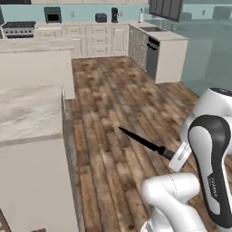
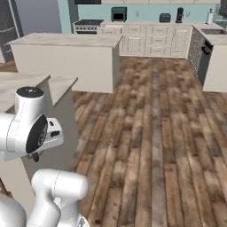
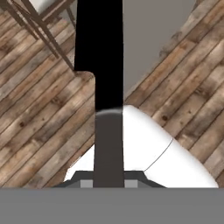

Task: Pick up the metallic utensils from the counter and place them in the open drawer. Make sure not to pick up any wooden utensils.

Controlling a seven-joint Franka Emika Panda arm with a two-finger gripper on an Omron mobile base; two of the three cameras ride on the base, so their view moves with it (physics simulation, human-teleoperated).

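Beside the counter [image 1: 31, 113], out over the floor, the gripper [image 1: 174, 155] is clamped on the knife [image 1: 140, 141]; carrying is underway, and next it needs bringing to the drawer.

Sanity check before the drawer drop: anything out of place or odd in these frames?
One thing: the knife is held in the hand out over the wooden floor, away from the counter, with its dark blade pointing out level into open space. Otherwise nothing looks spilled or damaged.
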